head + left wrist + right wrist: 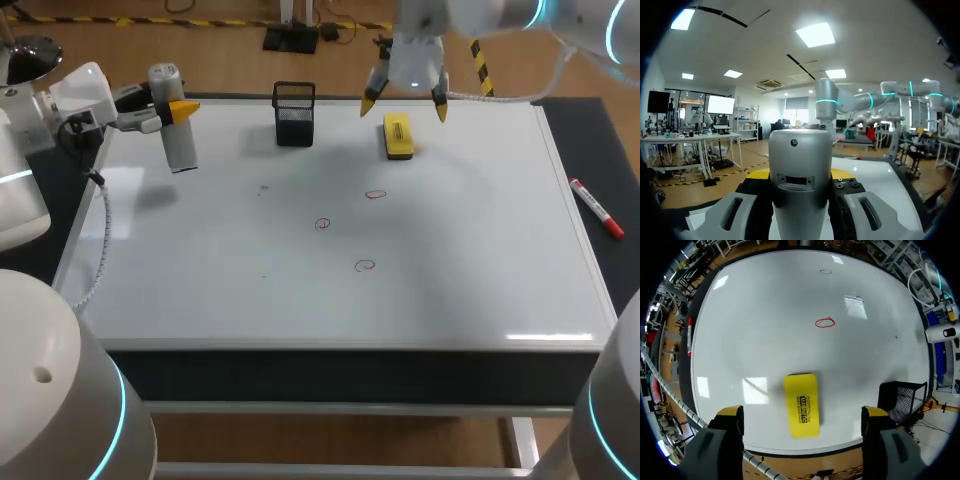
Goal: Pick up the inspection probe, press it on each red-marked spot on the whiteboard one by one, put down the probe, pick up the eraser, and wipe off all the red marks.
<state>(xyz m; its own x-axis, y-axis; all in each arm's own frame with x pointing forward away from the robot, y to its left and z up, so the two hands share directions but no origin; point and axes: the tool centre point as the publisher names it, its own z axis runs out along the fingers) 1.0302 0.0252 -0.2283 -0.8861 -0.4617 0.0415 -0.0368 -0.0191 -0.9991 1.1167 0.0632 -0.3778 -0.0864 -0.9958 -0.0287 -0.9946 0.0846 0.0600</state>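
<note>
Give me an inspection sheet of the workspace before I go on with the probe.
Surface: whiteboard carries three red marks, none wiped.
Job's things: inspection probe held over the board's left rear, off the surface; eraser, yellow, lies flat near the rear edge.
Clutter: black mesh holder at the rear edge; red marker lies off the board's right side.
Grippers: left claw shut on the inspection probe; right claw open, above the eraser, not touching it.
Cables: white coiled cable hangs from the left arm along the board's left edge.
Surroundings: nothing seen.
</note>
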